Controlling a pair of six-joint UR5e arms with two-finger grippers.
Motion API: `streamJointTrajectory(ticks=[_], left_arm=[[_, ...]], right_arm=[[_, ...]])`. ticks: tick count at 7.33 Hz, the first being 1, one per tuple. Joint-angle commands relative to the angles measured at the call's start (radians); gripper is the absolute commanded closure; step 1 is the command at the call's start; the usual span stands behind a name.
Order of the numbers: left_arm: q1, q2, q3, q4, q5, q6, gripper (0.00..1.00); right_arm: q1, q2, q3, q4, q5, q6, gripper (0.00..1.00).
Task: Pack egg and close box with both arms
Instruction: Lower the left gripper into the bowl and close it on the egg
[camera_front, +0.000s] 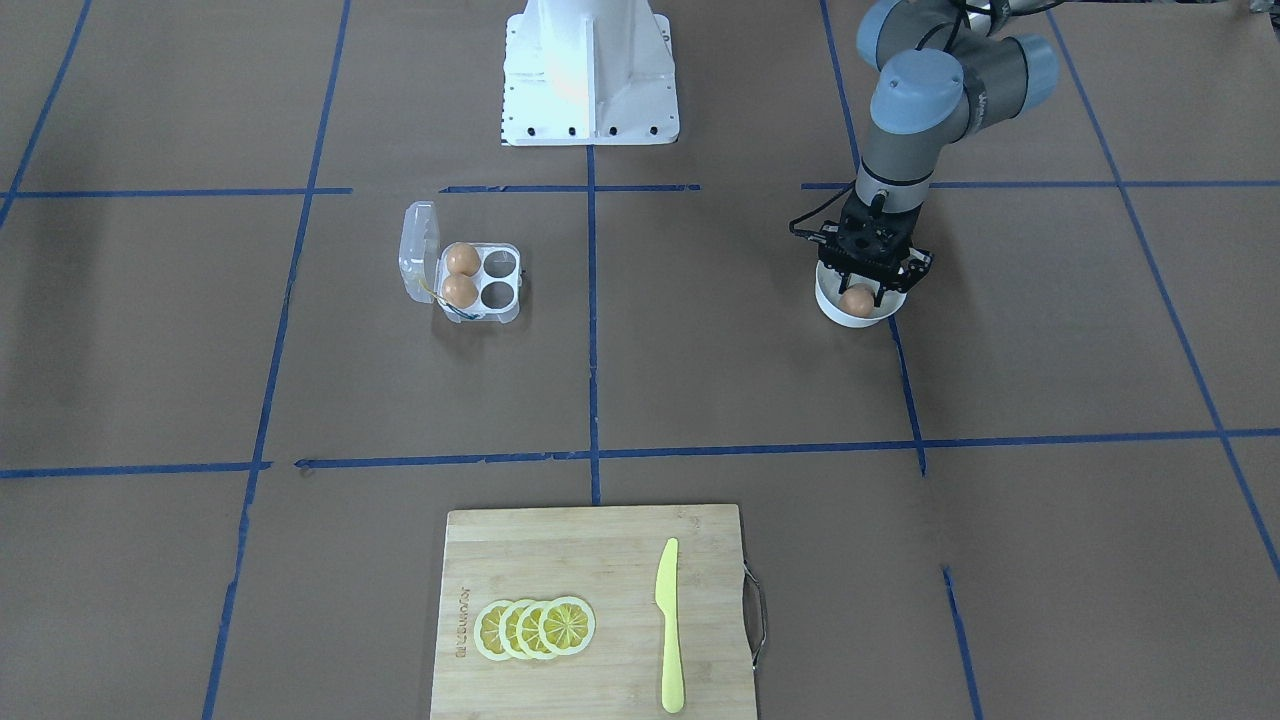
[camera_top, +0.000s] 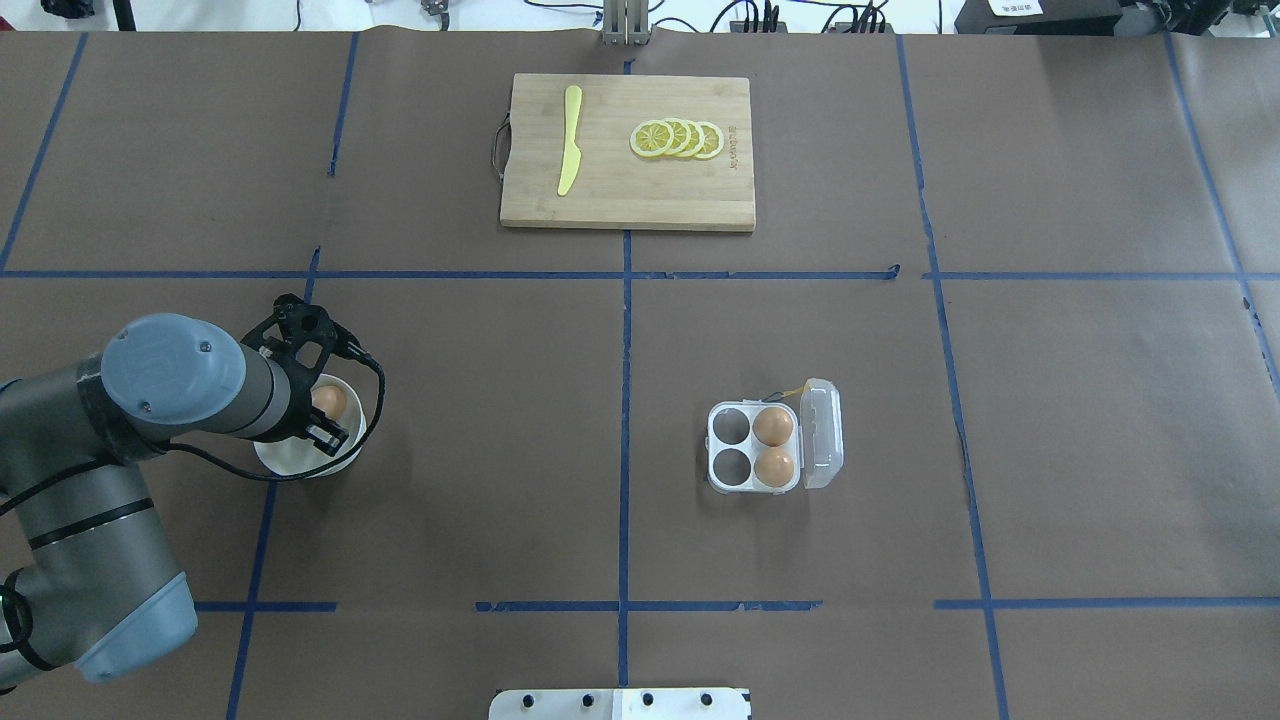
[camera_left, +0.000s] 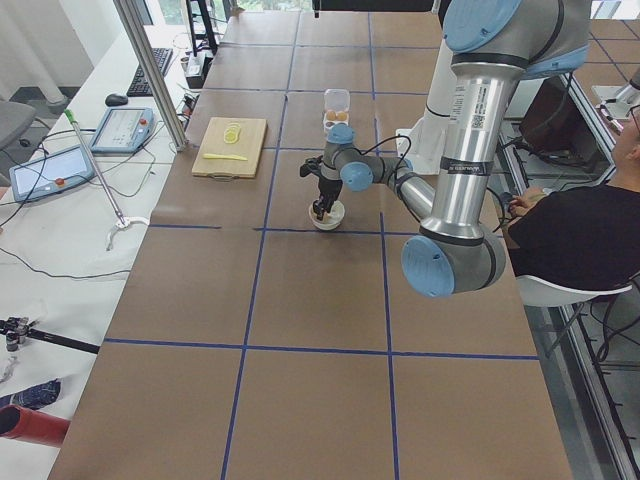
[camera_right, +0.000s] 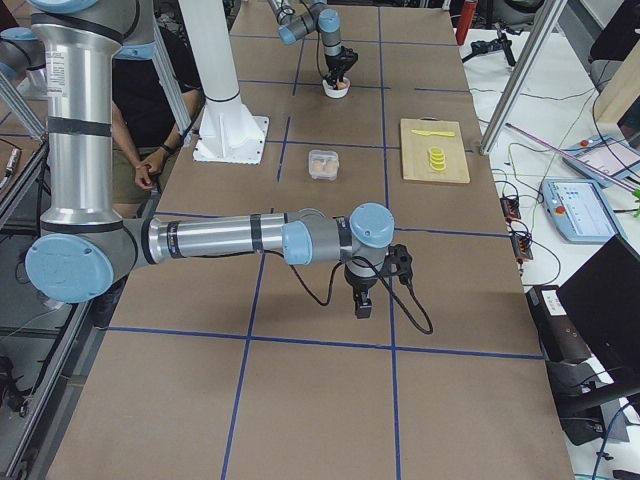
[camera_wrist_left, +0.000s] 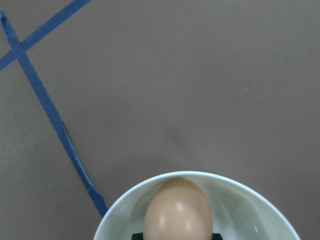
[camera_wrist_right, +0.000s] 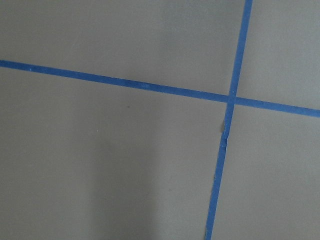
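Observation:
The clear box (camera_front: 508, 312) lies open in the middle of the table, its lid (camera_front: 420, 250) folded back. It holds two eggs (camera_front: 462, 258) (camera_front: 460, 291), and two cells (camera_front: 497, 263) are empty. It also shows in the overhead view (camera_top: 755, 487). A third egg (camera_front: 858, 300) (camera_wrist_left: 177, 210) sits in a white bowl (camera_front: 830, 310) (camera_wrist_left: 120, 210). My left gripper (camera_front: 858, 295) (camera_top: 325, 405) reaches down into the bowl, with its fingers closed against both sides of that egg. My right gripper (camera_right: 362, 305) hangs over bare table far from the box. I cannot tell whether it is open.
A wooden cutting board (camera_front: 600, 560) with lemon slices (camera_front: 535, 628) and a yellow knife (camera_front: 668, 620) lies at the operators' edge. The white pedestal base (camera_front: 590, 75) stands at the robot's side. A seated person (camera_left: 575, 230) is beside the table.

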Motion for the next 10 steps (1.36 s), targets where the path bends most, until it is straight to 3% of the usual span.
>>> streamJointTrajectory(ticks=[1, 8, 10], left_arm=[[-0.001, -0.003, -0.002, 0.001, 0.001, 0.0, 1.0], [-0.026, 0.047, -0.101, 0.009, -0.002, -0.001, 1.0], [-0.066, -0.026, -0.129, 0.068, -0.009, -0.001, 1.0]], right_arm=[[-0.001, 0.001, 0.0, -0.001, 0.0, 0.002, 0.0], [0.001, 0.001, 0.002, -0.001, 0.0, 0.002, 0.0], [-0.001, 0.001, 0.002, -0.001, 0.0, 0.002, 0.0]])
